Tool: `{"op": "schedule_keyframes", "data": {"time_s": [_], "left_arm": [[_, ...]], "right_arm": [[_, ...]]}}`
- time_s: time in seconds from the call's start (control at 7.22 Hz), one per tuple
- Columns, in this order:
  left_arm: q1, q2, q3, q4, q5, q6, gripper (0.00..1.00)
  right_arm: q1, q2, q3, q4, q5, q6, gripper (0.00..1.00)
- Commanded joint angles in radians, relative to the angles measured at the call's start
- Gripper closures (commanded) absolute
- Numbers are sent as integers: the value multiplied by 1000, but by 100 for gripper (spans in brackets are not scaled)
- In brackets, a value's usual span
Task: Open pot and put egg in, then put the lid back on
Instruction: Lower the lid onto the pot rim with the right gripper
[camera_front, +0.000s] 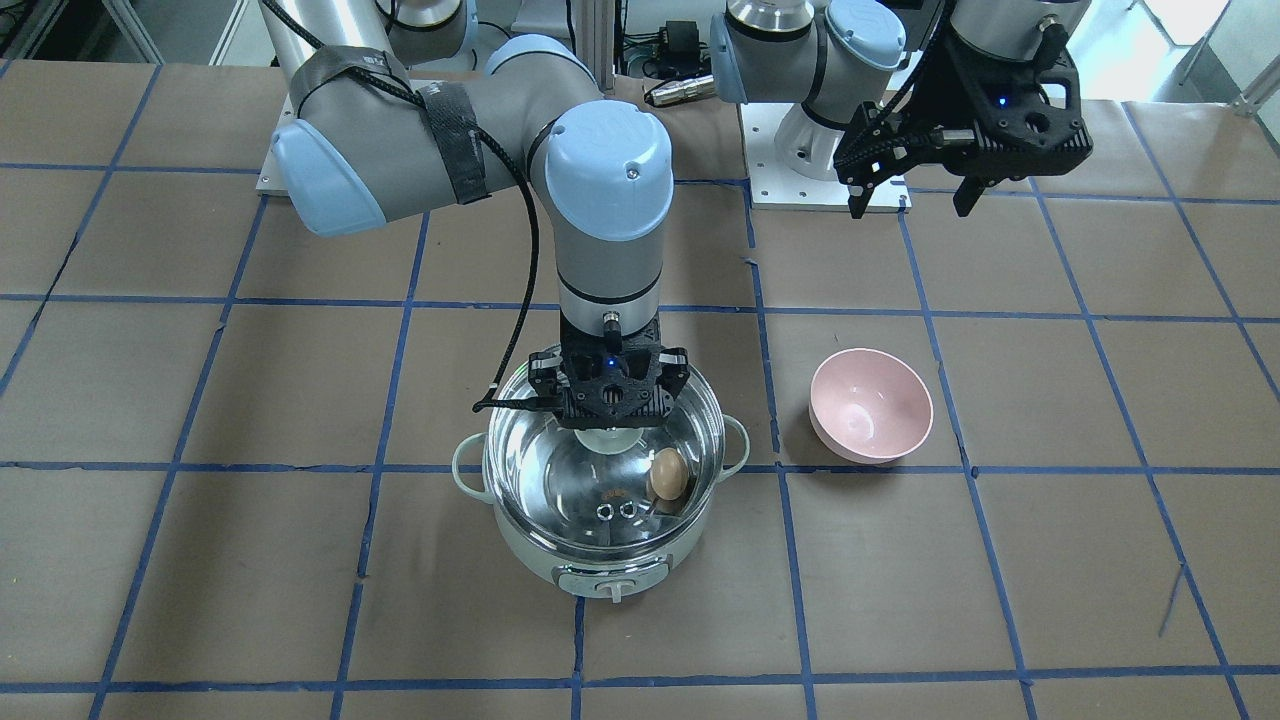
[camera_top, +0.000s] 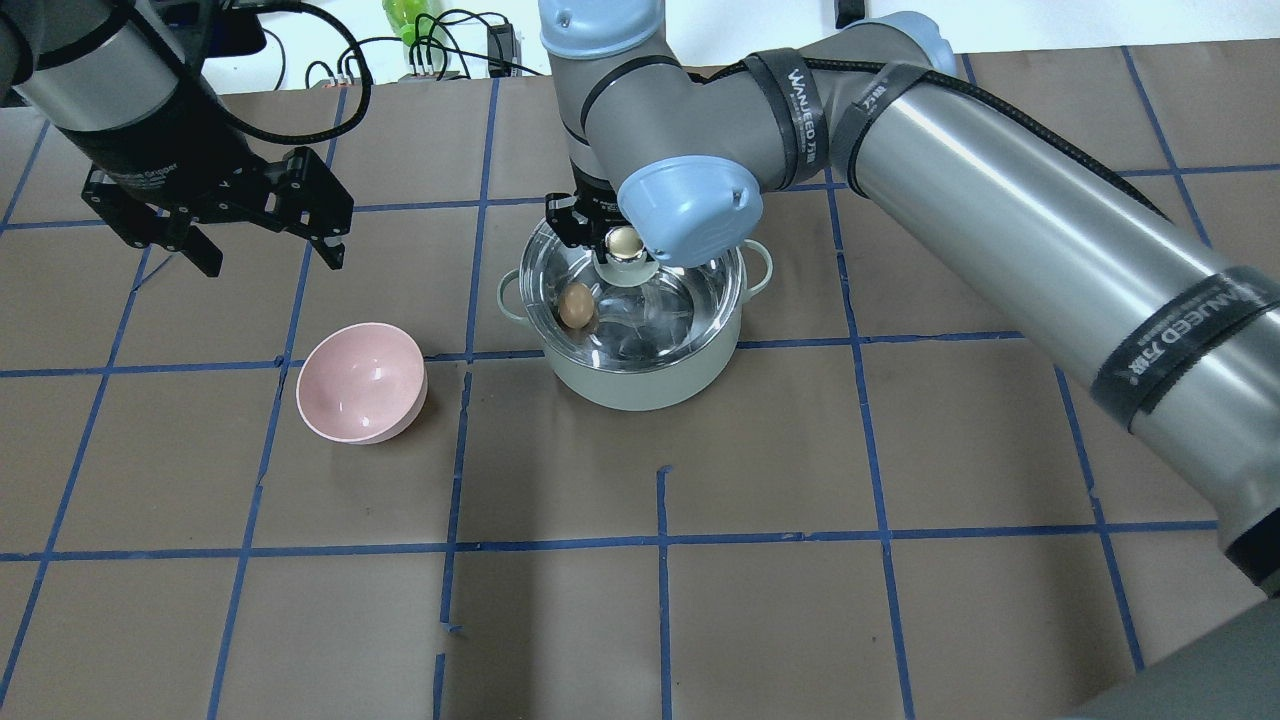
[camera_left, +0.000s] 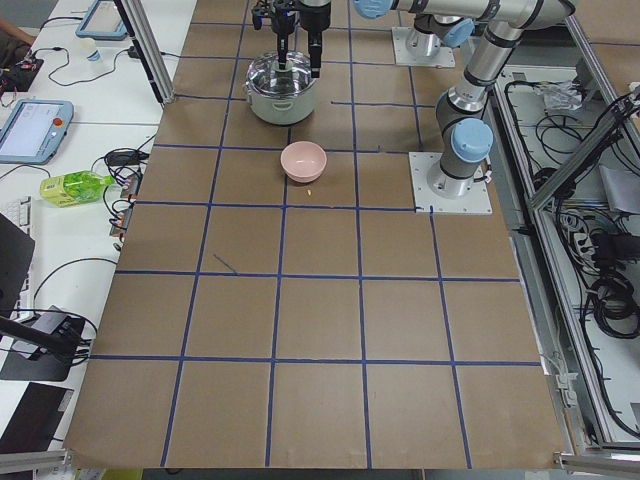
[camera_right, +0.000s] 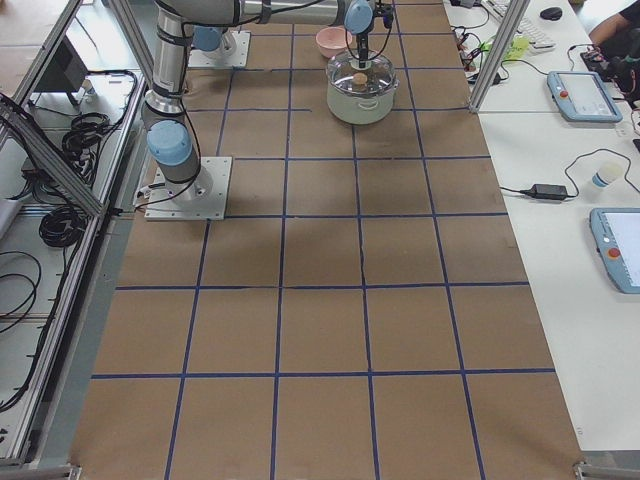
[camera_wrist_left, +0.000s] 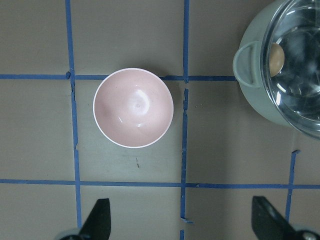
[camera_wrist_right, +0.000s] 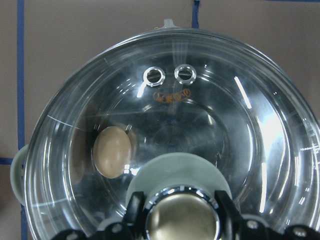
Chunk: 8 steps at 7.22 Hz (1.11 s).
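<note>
Two-gripper log | grasping lid (camera_wrist_right: 200, 115) by its knob with right gripper (camera_wrist_right: 181, 220), covering pot (camera_top: 640, 385) | seeing egg (camera_top: 575, 306) through glass, inside pot at 9 o'clock, overhead view | hovering left gripper (camera_top: 272, 255) released, fingers spread, at 11 o'clock of pink bowl (camera_top: 362, 382).

Pink bowl (camera_top: 362, 383) sits upright on the brown-paper table (camera_top: 800, 620) with its blue tape grid, roughly 9 o'clock from the overhead view's centre. In the left-side view, a green bottle (camera_left: 76, 186) lies on the side desk (camera_left: 70, 245), 9 o'clock from the bowl.
</note>
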Motion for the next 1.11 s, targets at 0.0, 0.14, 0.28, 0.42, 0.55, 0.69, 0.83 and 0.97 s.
{"op": "schedule_keyframes", "data": {"time_s": [0.0,0.14,0.28,0.42,0.55,0.69,0.83,0.97], "left_arm": [[3,1,3,-15,14,1,0],[3,1,1,-10,11,4,0],[2,1,0,-9,11,4,0],[2,1,0,-9,12,4,0],[2,1,0,-9,12,4,0],[0,1,0,-9,12,4,0],[0,1,-2,-9,11,4,0],[0,1,-3,-9,11,4,0]], "right_arm": [[1,3,3,-7,-6,-6,96],[1,1,5,-10,-6,-8,96],[1,3,5,-12,-6,-8,96],[1,4,6,-15,-8,-18,96],[1,4,8,-19,-8,-20,96],[1,6,9,-24,-8,-32,96],[1,6,11,-24,-14,-35,96],[1,4,15,-24,-15,-37,96]]}}
